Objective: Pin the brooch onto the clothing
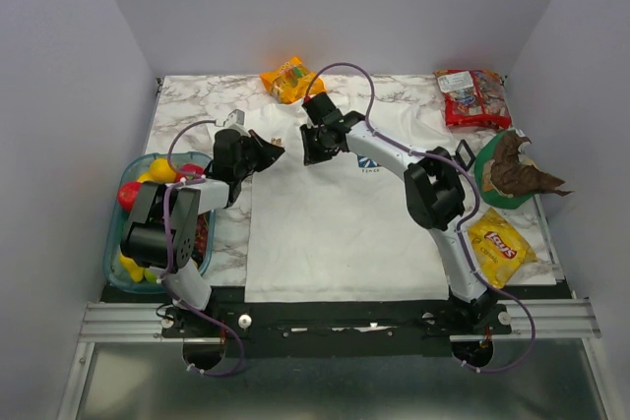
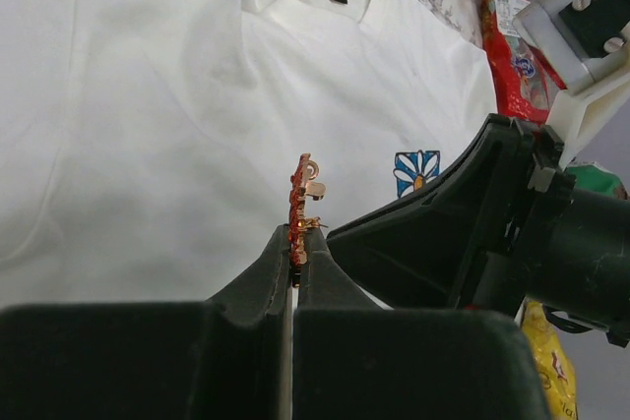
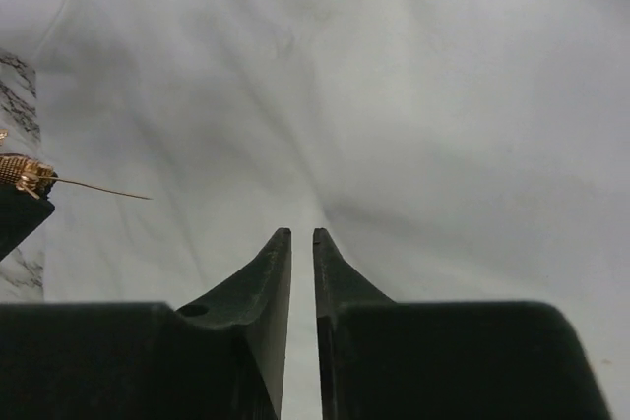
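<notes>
The left gripper (image 2: 295, 255) is closed on the brooch (image 2: 300, 206) and holds it by its lower end. In the left wrist view the brooch stands straight out of the fingertips, so its long axis continues the line of the fingers. It hangs in the air above the T-shirt (image 1: 335, 233), over the upper left part of the chest and to the left of the printed emblem (image 2: 417, 170). It does not touch the cloth as far as I can see.

The right gripper (image 3: 302, 238) is just beside it, on the side of the emblem. Its fingers are almost together, with only a thin slit between them, and I see nothing held there. Whether the tips touch the cloth I cannot tell. In the right wrist view the brooch is at the far left edge, and its thin needle (image 3: 98, 189) is open and points nearly level toward the right gripper, with a clear gap between the two.

In my judgement the coming move depends on this: the needle lies almost flat over the cloth and aims at the right fingers, so the cloth must be raised in its path. The left arm carries the brooch.

Count: one brooch, one T-shirt, one emblem, two grippers, and three snack bags on the table (image 1: 197, 105), orange bag (image 1: 290, 79), red bag (image 1: 472, 97), yellow bag (image 1: 495, 246)
</notes>
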